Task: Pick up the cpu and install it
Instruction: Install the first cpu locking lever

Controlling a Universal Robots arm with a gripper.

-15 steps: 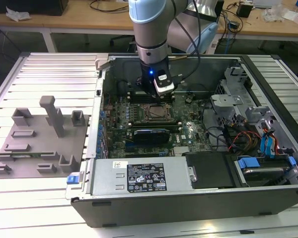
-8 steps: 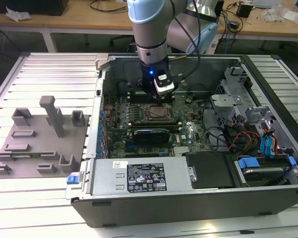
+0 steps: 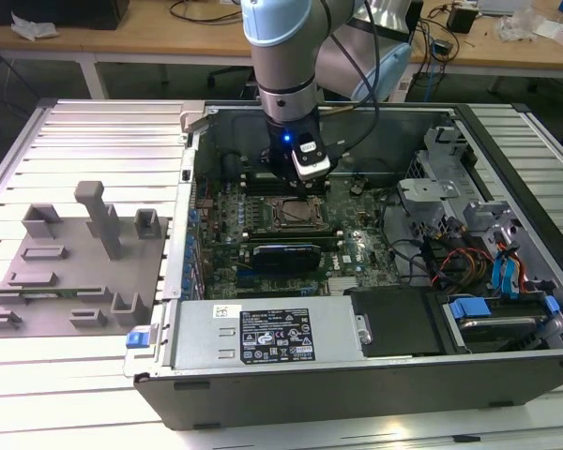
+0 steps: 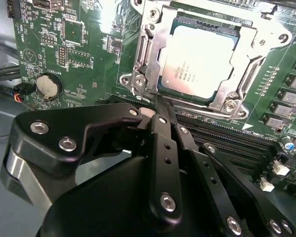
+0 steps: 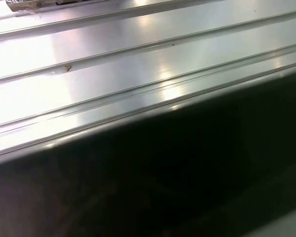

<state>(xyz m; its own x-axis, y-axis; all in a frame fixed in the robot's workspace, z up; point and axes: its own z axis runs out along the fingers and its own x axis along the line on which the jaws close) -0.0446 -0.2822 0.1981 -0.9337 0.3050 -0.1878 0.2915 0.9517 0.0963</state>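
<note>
Second wrist view: black claw (image 4: 158, 106) nearest, fingers pressed together, gripping nothing, tips at socket frame (image 4: 148, 64) edge. Beyond, cpu (image 4: 197, 57) seated flat inside frame on green motherboard (image 4: 79, 54). Coin cell (image 4: 48, 85) off to side, memory slots (image 4: 232, 136) alongside frame.

Ribbed aluminium table (image 3: 94, 131) of long parallel slats, bright with glare along the near edge. Directly on it, an open black computer case (image 3: 357, 384), lying on its side. Just beside the case, toward the exterior view's left, a flat grey fixture plate (image 3: 75, 281) with upright grey blocks (image 3: 103, 220). Slatted metal surface (image 5: 138, 59) also in the first wrist view.
</note>
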